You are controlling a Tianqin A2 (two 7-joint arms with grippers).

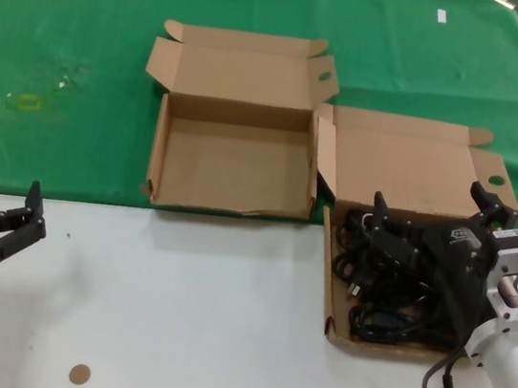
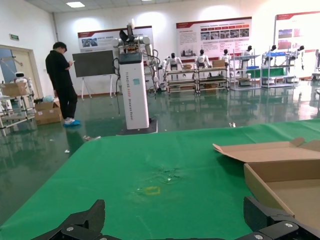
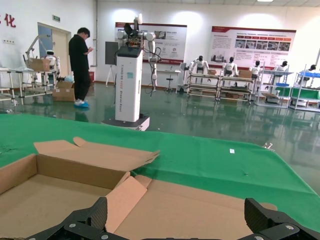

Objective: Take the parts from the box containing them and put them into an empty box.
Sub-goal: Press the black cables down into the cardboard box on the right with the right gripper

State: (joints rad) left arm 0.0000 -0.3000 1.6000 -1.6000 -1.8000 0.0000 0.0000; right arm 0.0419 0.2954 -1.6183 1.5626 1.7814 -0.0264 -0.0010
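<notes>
Green cloth (image 1: 86, 54) over white table (image 1: 184, 319), glossy showroom floor (image 2: 200, 112) beyond, both tools spread apart.

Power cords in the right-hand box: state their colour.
Black; the power cords show best in the head view, under the open right gripper.

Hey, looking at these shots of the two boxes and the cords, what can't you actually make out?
- How many power cords lie in the squarer box: head view, one black tangle, partly behind the right gripper.
- Whether that gripper touches a cord: its wrist view shows none of the cords.
- The left gripper arm: cut off by the head view's edge.
- The empty box floor near its front wall: hidden.
</notes>
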